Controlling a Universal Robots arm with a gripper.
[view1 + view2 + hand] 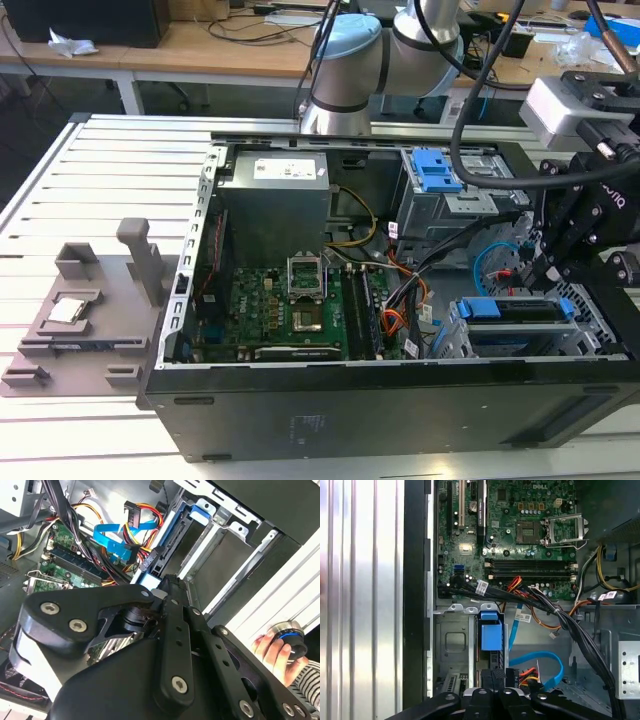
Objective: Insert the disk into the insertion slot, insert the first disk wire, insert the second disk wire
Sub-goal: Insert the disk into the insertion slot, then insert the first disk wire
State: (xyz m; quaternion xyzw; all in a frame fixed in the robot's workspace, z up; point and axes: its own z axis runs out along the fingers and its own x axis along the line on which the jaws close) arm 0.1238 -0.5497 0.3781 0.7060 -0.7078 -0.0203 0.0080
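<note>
The disk (515,310) in its blue frame lies inside the insertion slot (452,338), a silver cage at the case's front corner on the exterior view's right. In the first wrist view the disk's blue frame (491,634) sits in the cage (452,641) just beyond my gripper (493,681). My gripper (530,268) hangs over the disk's inner end, shut beside a black connector (156,564) fed by red, yellow and orange wires (144,521). That connector stands against the disk's edge. A blue flat wire (536,659) loops loose beside it.
The motherboard (290,300) fills the case floor, with a black cable bundle (560,620) crossing by the cage. A taller grey cage with a blue latch (438,172) stands behind. A person's hand (272,652) holds a round knob outside the case. A grey fixture plate (80,320) lies on the table.
</note>
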